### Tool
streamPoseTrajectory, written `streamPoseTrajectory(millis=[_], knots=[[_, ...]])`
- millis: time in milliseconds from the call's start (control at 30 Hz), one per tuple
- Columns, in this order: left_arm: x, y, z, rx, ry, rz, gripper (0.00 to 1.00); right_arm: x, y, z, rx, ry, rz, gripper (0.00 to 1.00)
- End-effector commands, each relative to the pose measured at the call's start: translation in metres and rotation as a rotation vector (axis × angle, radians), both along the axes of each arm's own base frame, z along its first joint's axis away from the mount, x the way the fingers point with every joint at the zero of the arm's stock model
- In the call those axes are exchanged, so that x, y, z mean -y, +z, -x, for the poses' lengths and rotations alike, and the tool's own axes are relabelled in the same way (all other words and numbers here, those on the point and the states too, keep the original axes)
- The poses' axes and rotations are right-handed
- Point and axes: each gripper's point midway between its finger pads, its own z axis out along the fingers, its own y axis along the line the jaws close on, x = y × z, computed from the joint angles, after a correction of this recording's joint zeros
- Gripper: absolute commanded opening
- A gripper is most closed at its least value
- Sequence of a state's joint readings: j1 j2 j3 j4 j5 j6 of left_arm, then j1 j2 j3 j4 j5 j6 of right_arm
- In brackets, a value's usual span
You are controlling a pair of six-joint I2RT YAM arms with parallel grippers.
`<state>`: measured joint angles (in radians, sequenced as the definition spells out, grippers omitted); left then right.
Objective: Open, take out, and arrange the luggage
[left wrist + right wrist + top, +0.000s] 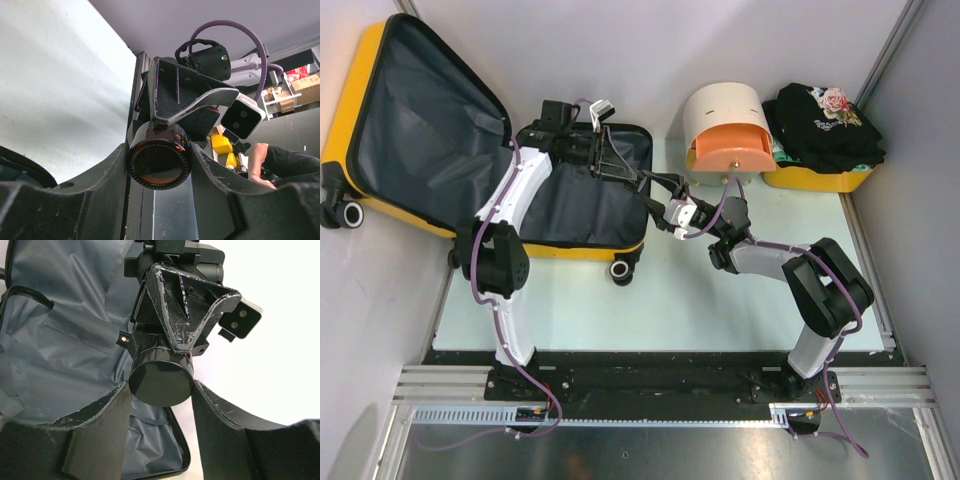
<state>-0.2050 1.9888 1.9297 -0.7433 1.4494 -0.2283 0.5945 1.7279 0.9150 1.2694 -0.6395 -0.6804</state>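
Overhead – wrist views face-to-face (jar [159,162] shared)

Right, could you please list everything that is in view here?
large yellow hard-shell suitcase with dark grey fabric lining: one, yellow, table's left, lying open
cream-and-orange drawer cabinet: one, far middle
plain yellow plastic bin: one, far right, beside the cabinet
black garment with a floral print: one, piled in the bin
small dark amber cylindrical bottle: one, between both grippers, at the suitcase's right edge
pale table: one
left gripper: black, around the bottle
right gripper: black, around the bottle
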Motion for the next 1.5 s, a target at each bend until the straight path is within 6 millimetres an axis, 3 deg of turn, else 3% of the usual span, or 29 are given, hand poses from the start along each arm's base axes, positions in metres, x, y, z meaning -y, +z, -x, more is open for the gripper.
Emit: streamPoseTrajectory(millis=[0,100,133,233,333,433,500,533,767,800,833,867,1067,1100,1133,1167,1200,1233,1267,1300,1333,1467], knots=[[-0.006,0.023,0.017,-0.015,-0.11,0.116,0.0,0.025,0.099,0.037,0.327,0.009,-0.228,0.52],[-0.005,0.021,0.016,-0.016,-0.102,0.108,0.09,0.026,0.101,0.036,0.328,0.008,-0.232,0.4],[-0.005,0.019,0.015,-0.018,-0.094,0.1,0.22,0.027,0.102,0.036,0.331,0.004,-0.233,0.32],[-0.005,0.014,0.01,-0.014,-0.068,0.076,0.47,0.03,0.102,0.033,0.324,-0.001,-0.232,0.17],[-0.008,0.01,0.001,0.011,-0.02,0.045,0.62,0.034,0.104,0.029,0.322,-0.015,-0.236,0.05],[-0.018,0.008,-0.014,0.056,0.059,-0.002,0.74,0.046,0.107,0.02,0.288,-0.036,-0.252,0.0],[-0.029,0.008,-0.027,0.096,0.124,-0.038,0.76,0.054,0.103,0.009,0.243,-0.062,-0.248,0.0],[-0.033,0.011,-0.033,0.127,0.149,-0.048,0.92,0.064,0.108,0.003,0.232,-0.089,-0.251,0.0],[-0.064,0.02,-0.067,0.381,0.335,-0.187,0.97,0.108,0.094,-0.046,-0.109,-0.274,-0.166,0.0],[-0.067,0.017,-0.074,0.42,0.371,-0.234,0.98,0.114,0.107,-0.052,-0.14,-0.3,-0.172,0.0],[-0.069,0.019,-0.076,0.455,0.391,-0.26,0.98,0.121,0.087,-0.067,-0.285,-0.357,-0.117,0.0],[-0.07,0.015,-0.08,0.502,0.4,-0.291,0.98,0.131,0.087,-0.074,-0.353,-0.393,-0.121,0.0],[-0.064,0.002,-0.087,0.498,0.394,-0.316,0.97,0.186,0.082,-0.121,-0.782,-0.659,-0.112,0.0],[-0.06,0.002,-0.086,0.499,0.383,-0.311,0.97,0.201,0.062,-0.138,-0.901,-0.708,-0.145,0.0],[-0.059,0.001,-0.086,0.493,0.379,-0.309,0.97,0.211,0.037,-0.14,-1.028,-0.757,-0.121,0.0],[-0.056,-0.001,-0.086,0.488,0.372,-0.307,0.97,0.218,0.072,-0.147,-1.022,-0.758,-0.184,0.0],[-0.053,-0.003,-0.085,0.484,0.363,-0.304,0.97,0.235,0.048,-0.165,-1.106,-0.805,-0.194,0.0],[-0.052,-0.004,-0.085,0.481,0.36,-0.303,0.96,0.24,0.04,-0.162,-1.2,-0.818,-0.209,0.0],[-0.05,-0.005,-0.085,0.48,0.356,-0.302,0.96,0.245,0.059,-0.166,-1.188,-0.821,-0.242,0.0],[-0.05,-0.007,-0.085,0.476,0.355,-0.303,0.96,0.25,0.057,-0.17,-1.209,-0.835,-0.249,0.0],[-0.05,-0.007,-0.085,0.472,0.354,-0.302,0.96,0.254,0.041,-0.173,-1.269,-0.849,-0.238,0.0],[-0.05,-0.011,-0.085,0.464,0.352,-0.306,0.96,0.259,0.033,-0.173,-1.33,-0.855,-0.234,0.0]])
